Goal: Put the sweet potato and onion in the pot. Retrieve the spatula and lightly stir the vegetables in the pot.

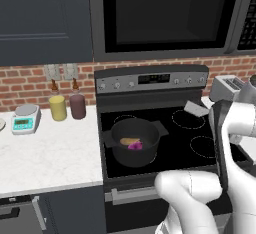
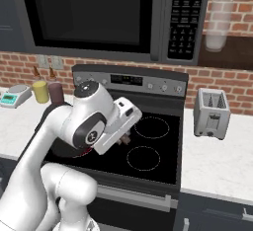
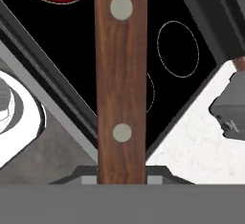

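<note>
On the left of the cooktop [image 1: 165, 143], the pot [image 1: 134, 140] sits on the front-left burner with the sweet potato [image 1: 129, 141] and the onion [image 1: 135, 146] already inside, touching each other on the pot floor; the loading step looks complete and stirring remains. To the right, the spatula [image 3: 120, 79] is in the gripper [image 2: 125, 138]: the hand view shows its brown wooden handle with two pale rivets running straight up from between the finger tips, so the jaws are closed on the handle. In the left base view a flat grey blade [image 1: 196, 109] shows above the rear of the cooktop, just left of the arm; this is judged to be the spatula's working end. Handling estimate: the tool is light, rigid and not fragile; the smooth wooden handle may twist between narrow fingers when the blade meets resistance, so a hold near mid-handle, across its flat faces, is the sound choice, and the present grip appears to be of that kind. The vegetables are firm and will roll under a light push. Arm pose: the arm is folded, with the elbow high over the front of the stove and the wrist turned over the middle of the cooktop, near the pot but not above it. Further right, a toaster [image 2: 211, 112] stands on the counter, well apart.
</note>
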